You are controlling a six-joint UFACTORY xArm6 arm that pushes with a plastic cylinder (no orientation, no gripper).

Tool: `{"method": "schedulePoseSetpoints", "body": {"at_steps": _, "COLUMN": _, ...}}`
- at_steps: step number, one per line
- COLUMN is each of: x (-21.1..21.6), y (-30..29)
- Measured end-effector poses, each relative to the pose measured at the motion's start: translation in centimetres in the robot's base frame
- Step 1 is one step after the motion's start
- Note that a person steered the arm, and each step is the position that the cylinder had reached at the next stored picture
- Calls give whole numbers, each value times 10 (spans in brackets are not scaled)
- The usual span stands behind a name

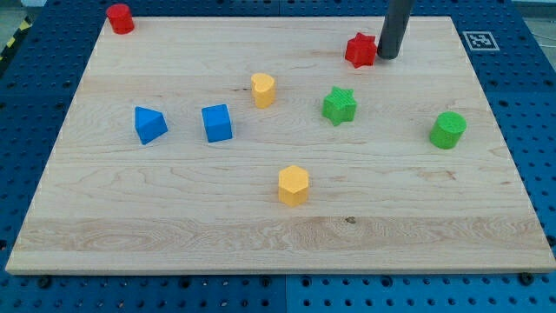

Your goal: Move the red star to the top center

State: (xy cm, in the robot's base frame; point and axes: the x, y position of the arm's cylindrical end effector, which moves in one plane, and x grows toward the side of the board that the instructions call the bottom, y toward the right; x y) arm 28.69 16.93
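Tip (387, 56) sits touching red star (360, 49) on its right side, nr board's top edge. No jaws, rod holds nothing. Red cylinder (120, 18) at top-left corner; green star (339, 105) below

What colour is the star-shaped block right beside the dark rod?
Red: the red star, seen in the camera view, just left of my tip.

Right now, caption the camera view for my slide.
My tip sits just right of the red star near the board's top edge.
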Motion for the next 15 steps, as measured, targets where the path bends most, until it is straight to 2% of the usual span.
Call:
{"method": "schedulePoseSetpoints", "body": {"at_steps": 1, "x": 1, "y": -9}}
{"method": "schedulePoseSetpoints", "body": {"at_steps": 5, "x": 12, "y": -137}}
{"method": "schedulePoseSetpoints", "body": {"at_steps": 6, "x": 13, "y": -151}}
{"method": "schedulePoseSetpoints", "body": {"at_steps": 7, "x": 40, "y": -148}}
{"method": "schedulePoseSetpoints", "body": {"at_steps": 8, "x": 58, "y": -172}}
{"method": "schedulePoseSetpoints", "body": {"at_steps": 9, "x": 56, "y": -206}}
{"method": "schedulePoseSetpoints", "body": {"at_steps": 10, "x": 24, "y": -225}}
{"method": "schedulePoseSetpoints", "body": {"at_steps": 12, "x": -4, "y": -206}}
{"method": "schedulePoseSetpoints", "body": {"at_steps": 15, "x": -4, "y": -187}}
